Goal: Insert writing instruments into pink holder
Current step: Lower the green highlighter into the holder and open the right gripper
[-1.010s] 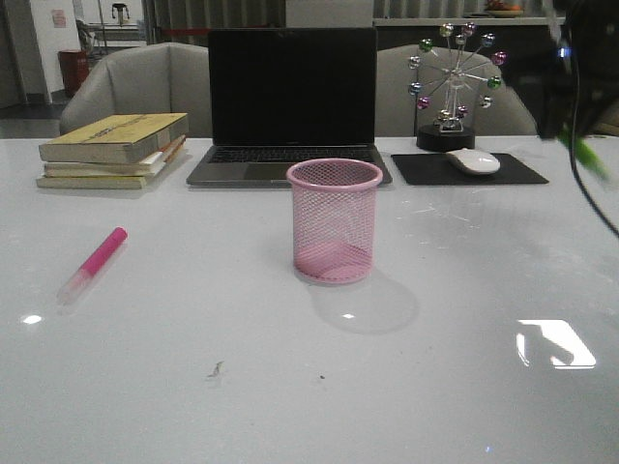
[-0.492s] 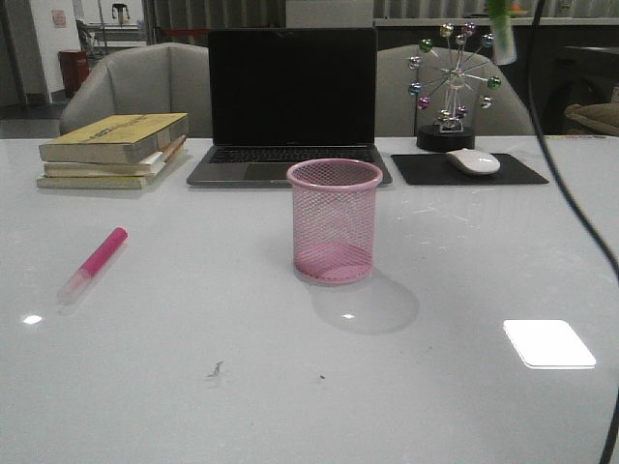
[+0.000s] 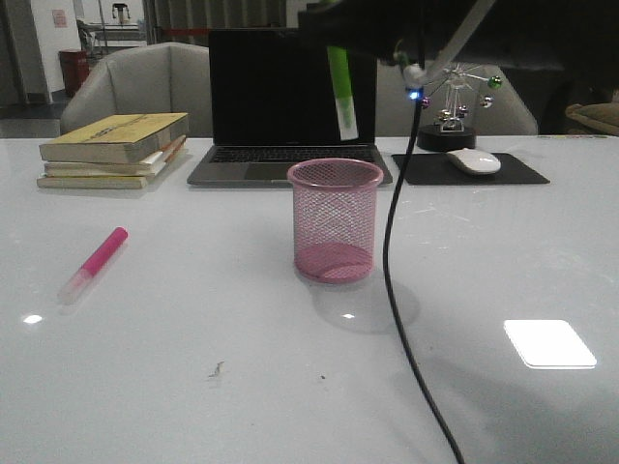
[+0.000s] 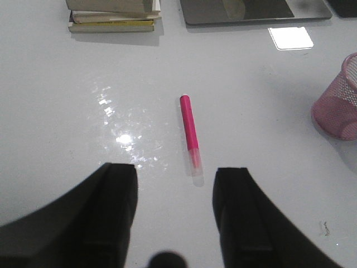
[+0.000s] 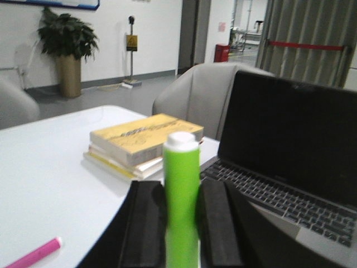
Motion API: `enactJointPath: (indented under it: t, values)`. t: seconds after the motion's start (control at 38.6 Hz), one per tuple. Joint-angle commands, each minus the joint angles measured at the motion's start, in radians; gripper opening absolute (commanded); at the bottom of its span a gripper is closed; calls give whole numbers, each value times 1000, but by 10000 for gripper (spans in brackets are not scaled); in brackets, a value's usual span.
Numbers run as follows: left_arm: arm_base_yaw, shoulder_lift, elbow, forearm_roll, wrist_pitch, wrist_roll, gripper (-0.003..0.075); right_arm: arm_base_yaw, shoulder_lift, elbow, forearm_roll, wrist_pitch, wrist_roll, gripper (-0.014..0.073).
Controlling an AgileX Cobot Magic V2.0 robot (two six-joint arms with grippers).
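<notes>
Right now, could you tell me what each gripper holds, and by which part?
The right gripper clamps the green highlighter by its lower barrel. The left gripper holds nothing.

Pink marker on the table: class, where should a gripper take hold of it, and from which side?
Grip the pink marker across its solid pink barrel, not the clear cap. It lies flat with bare table around it, so probably come straight down from above with the open left gripper, fingers straddling its long axis.

The right arm (image 3: pixel 416 24) is seen as a dark, black body, with a small blue light (image 3: pixel 414 94) and a thin black cable (image 3: pixel 397 280) trailing from it. Broad, matte black fingers (image 4: pixel 114 218) are shown on the left gripper (image 4: pixel 173 218).
</notes>
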Motion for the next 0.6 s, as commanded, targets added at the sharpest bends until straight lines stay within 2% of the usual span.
enactJointPath:
  t: [0.0, 0.26, 0.34, 0.39, 0.47, 0.52, 0.57]
  values:
    - [-7, -5, -39, -24, -62, -9, 385, 0, -2, -24, -15, -110, -1, 57]
    - [-7, -5, -39, -26, -62, -9, 385, 0, 82, -24, -2, -83, -1, 60]
    - [-7, -5, -39, -27, -62, -9, 385, 0, 87, -24, 15, -50, -1, 84]
    - [-7, -5, -39, -27, -60, -9, 385, 0, 87, -24, 48, -38, -1, 148]
    - [-7, -5, -39, -27, -54, -9, 385, 0, 85, -24, 92, -50, -1, 304]
    - [-7, -5, -39, -27, -44, -9, 385, 0, 77, -24, 95, -69, -1, 360]
    - [-7, -5, -39, -27, -40, -9, 385, 0, 58, -24, 95, -77, -1, 374]
